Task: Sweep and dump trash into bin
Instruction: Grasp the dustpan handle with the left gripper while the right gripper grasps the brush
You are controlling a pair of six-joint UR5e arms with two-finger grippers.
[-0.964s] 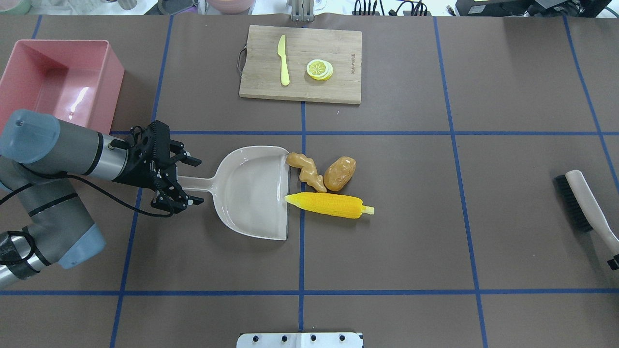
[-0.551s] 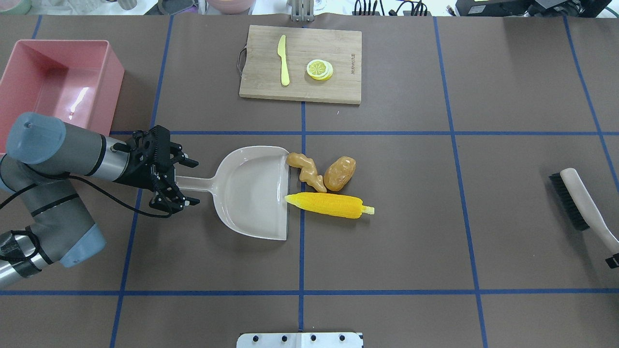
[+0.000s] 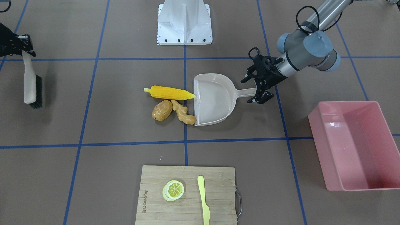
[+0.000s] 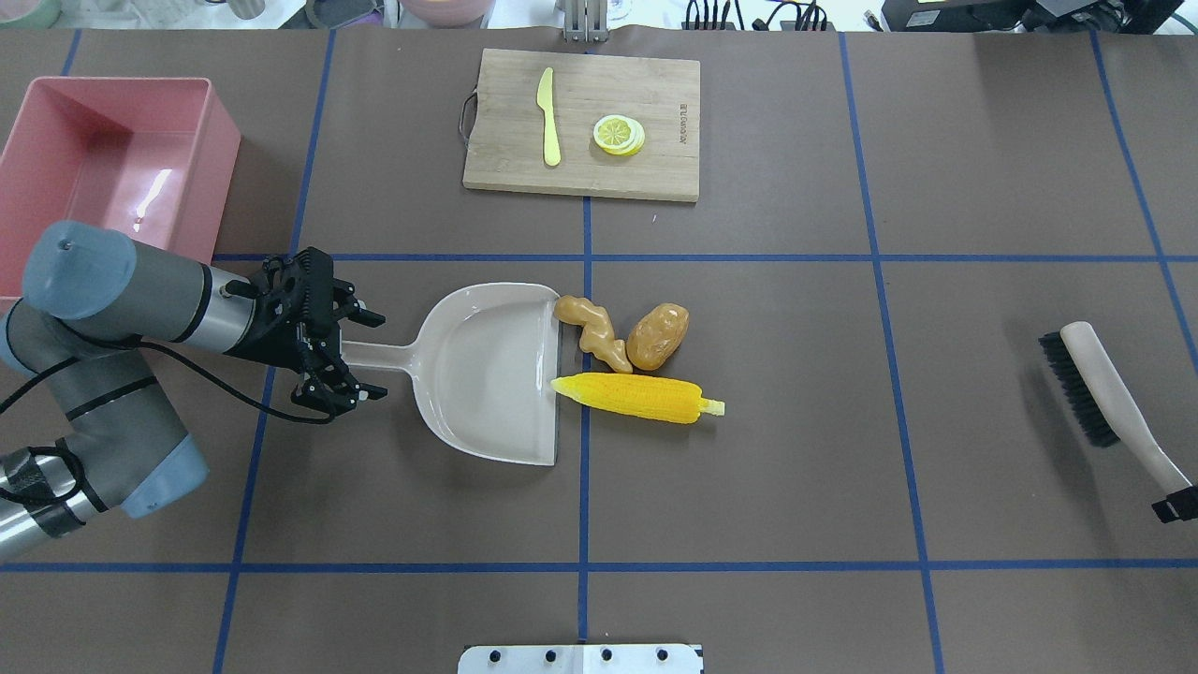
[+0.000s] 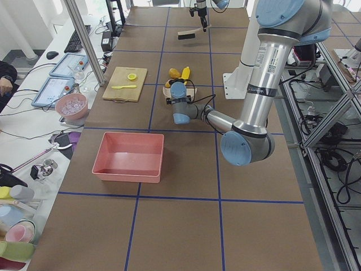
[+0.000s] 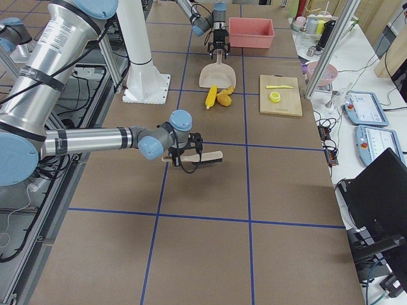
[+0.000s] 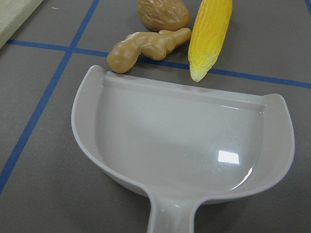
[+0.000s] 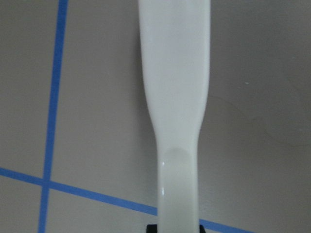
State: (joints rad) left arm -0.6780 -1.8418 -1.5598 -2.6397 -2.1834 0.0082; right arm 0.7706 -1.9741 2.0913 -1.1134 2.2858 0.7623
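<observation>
The corn cob (image 4: 636,397), potato (image 4: 658,335) and ginger root (image 4: 591,332) lie together at the open mouth of the beige dustpan (image 4: 487,374). They also show in the left wrist view: corn (image 7: 210,34), ginger (image 7: 146,46), potato (image 7: 163,12). My left gripper (image 4: 372,356) is open, with its fingers on either side of the dustpan's handle end, apart from it. The pink bin (image 4: 223,168) stands at the far left, with nothing in it. My right gripper (image 3: 14,43) is shut on the handle of a black-bristled brush (image 4: 1100,384) at the right side.
A wooden cutting board (image 4: 655,84) at the back middle carries a pale yellow knife (image 4: 547,117) and a lemon slice (image 4: 619,134). The robot's white base plate (image 3: 185,23) sits at the near middle edge. Blue tape lines cross the brown table.
My right gripper has carried the brush leftward, further onto the table. My left arm has shifted slightly, and its gripper stays open around the dustpan handle. The trash has not moved.
</observation>
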